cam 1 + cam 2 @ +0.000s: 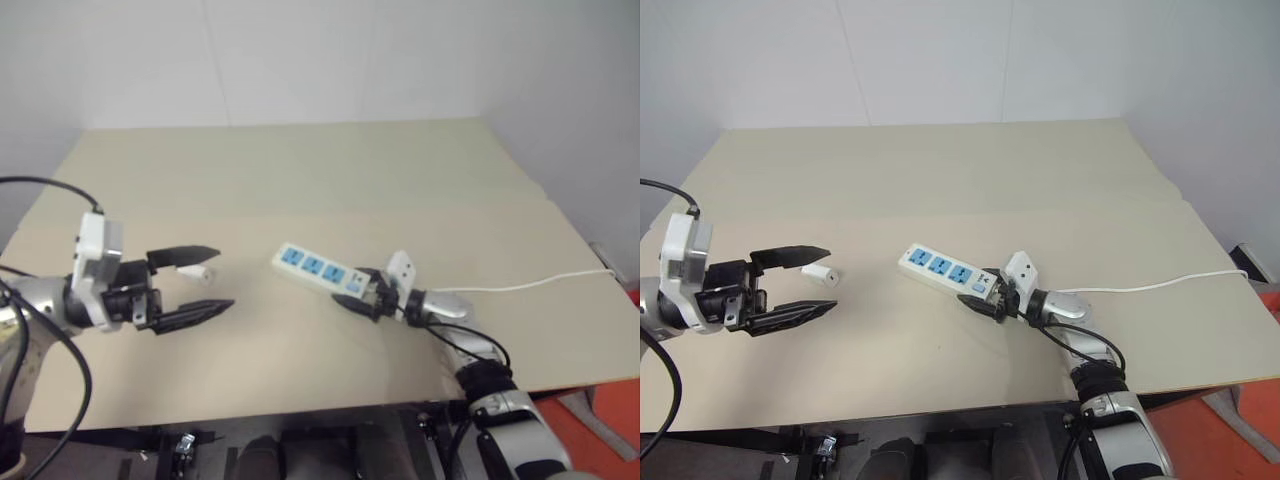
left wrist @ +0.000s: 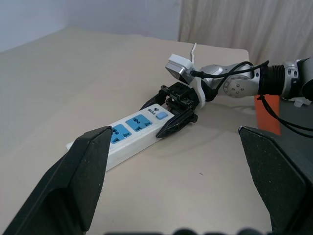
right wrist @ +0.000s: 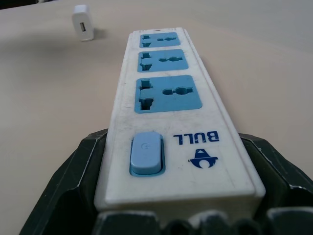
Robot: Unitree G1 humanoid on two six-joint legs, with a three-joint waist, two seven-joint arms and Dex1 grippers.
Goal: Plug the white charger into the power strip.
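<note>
While the right tool (image 1: pixel 989 297) clasps the switch end of the power strip (image 1: pixel 940 268) mid-counter (image 1: pixel 970 170), the left tool (image 1: pixel 800 283) hangs spread and empty beside the white charger (image 1: pixel 820 272), toward the counter's left edge.

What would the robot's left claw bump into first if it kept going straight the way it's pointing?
Probably the right gripper: the left wrist view looks along the open left gripper at the right one. The white charger lies beside the fingers, seemingly off that line.
</note>
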